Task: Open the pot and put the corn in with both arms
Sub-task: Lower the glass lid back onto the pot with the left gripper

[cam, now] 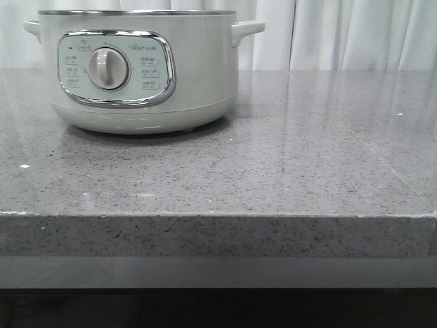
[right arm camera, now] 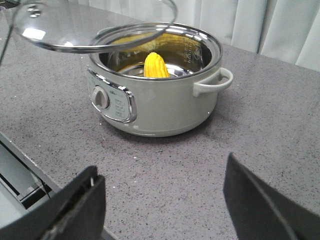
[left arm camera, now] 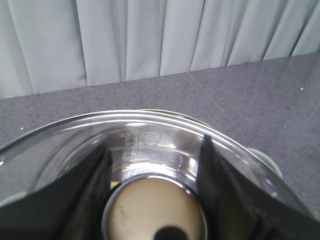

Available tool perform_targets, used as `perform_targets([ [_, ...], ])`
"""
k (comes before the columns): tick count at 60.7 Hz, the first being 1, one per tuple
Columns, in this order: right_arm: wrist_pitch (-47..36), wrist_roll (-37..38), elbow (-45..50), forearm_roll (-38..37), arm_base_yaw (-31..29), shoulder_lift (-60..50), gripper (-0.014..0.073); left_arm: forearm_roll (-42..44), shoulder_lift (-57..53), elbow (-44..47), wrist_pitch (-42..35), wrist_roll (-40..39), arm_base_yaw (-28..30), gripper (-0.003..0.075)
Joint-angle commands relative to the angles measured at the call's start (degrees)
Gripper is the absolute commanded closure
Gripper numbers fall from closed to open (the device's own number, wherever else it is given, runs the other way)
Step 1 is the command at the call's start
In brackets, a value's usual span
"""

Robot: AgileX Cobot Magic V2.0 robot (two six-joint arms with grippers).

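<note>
Left fingers [left arm camera: 220,190] pinching lid [right arm camera: 95,25] knob, lid held upper left over pot [right arm camera: 155,95]; right gripper [right arm camera: 160,205] spread, empty. Corn [right arm camera: 156,66] inside pot. Risk: lid slipping, striking rim.

1. The pot [cam: 143,72] is a round, pale green-white cooker with a chrome-framed dial panel, two side handles and a steel rim; it stands upright on the surface [cam: 307,157].
2. The corn [right arm camera: 156,65], a bright yellow cob, lies inside the pot.
</note>
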Motion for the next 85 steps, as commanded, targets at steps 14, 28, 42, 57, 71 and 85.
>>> perform_targets([
  [14, -4.32, 0.00, -1.49, -0.01, -0.15, -0.16, 0.0074, -0.84, 9.04, -11.70, -9.71, -0.43, -0.66, 0.0493],
  [28, -4.32, 0.00, -1.49, -0.01, -0.15, -0.16, 0.0074, -4.21, 13.03, -12.37, -14.06, -0.43, -0.78, 0.0493],
  [42, -4.32, 0.00, -1.49, -0.01, -0.15, -0.16, 0.0074, -4.35, 14.42, -12.37, -15.01, -0.43, -1.50, 0.0493],
  [57, -4.32, 0.00, -1.49, -0.01, -0.15, -0.16, 0.0074, -3.77, 14.86, -12.37, -14.74, -0.43, -1.50, 0.0493],
  [71, -4.32, 0.00, -1.49, -0.01, -0.15, -0.16, 0.0074, -2.52, 15.36, -12.37, -13.21, -0.32, -1.50, 0.0493],
  [85, -4.32, 0.00, -1.49, -0.01, -0.15, -0.16, 0.0074, -2.52, 15.36, -12.37, -11.49, -0.32, -1.50, 0.0477],
])
